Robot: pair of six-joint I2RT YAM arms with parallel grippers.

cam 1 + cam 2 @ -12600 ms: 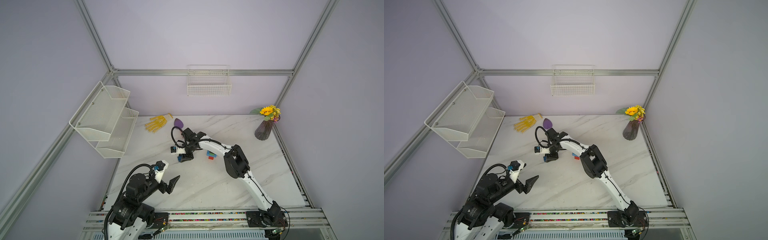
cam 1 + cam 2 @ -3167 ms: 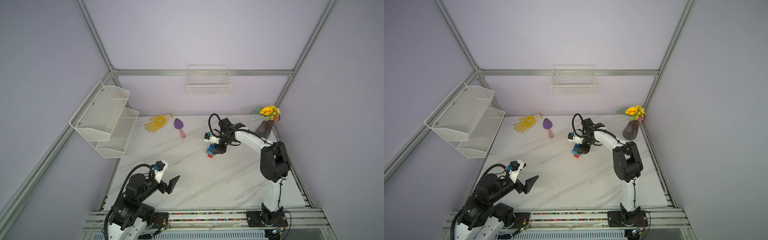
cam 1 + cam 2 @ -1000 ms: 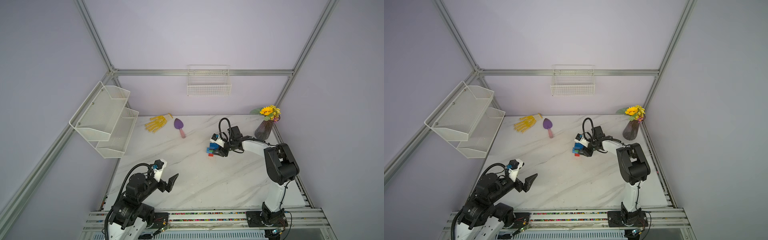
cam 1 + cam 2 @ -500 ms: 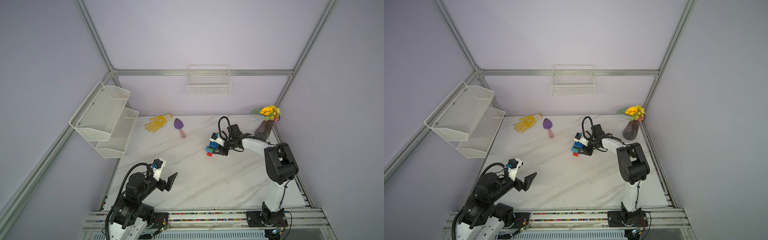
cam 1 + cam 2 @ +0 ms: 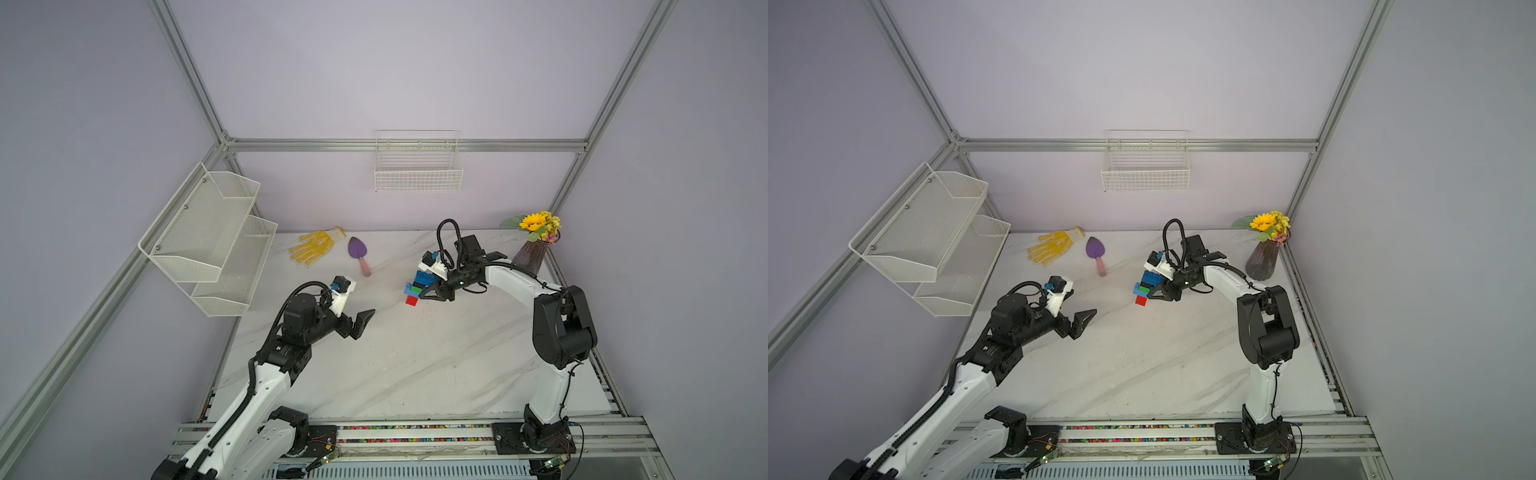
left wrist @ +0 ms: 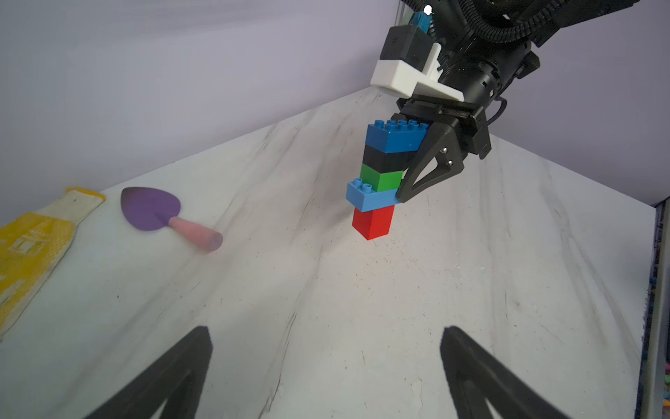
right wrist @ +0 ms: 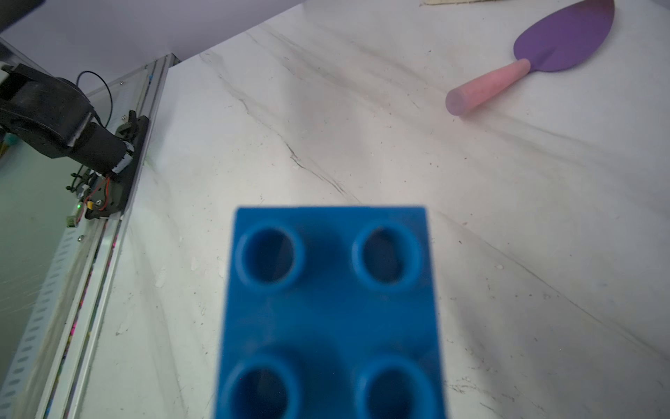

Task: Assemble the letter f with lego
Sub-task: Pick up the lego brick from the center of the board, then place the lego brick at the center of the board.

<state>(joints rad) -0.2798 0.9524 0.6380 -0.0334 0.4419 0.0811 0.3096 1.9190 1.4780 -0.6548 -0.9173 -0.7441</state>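
Right gripper [image 5: 422, 292] is clamping the brick stack [image 6: 380, 176] across the black and green squares. One finger is lying flat against the side and the other is hidden behind.

The stack is standing nearly upright, tilting slightly, toward the back of the table [image 5: 415, 374]. The red square is lowest and hanging clear of the surface. Going up: red, blue bar, green, black, blue bar. The lower bar is sticking out away from the gripper.

I'm judging it light, rigid, hard plastic with slick walls. The press-fit joints are looking like the weak point, so side load on the bars is risking a pop-off. The best hold is looking like the flat faces of the middle squares, where it's gripping now.

Left gripper [image 5: 360, 323] is hovering well apart, jaws wide, holding nothing.

No brand or writing is showing legibly; the studs are blurring out in the right wrist view.
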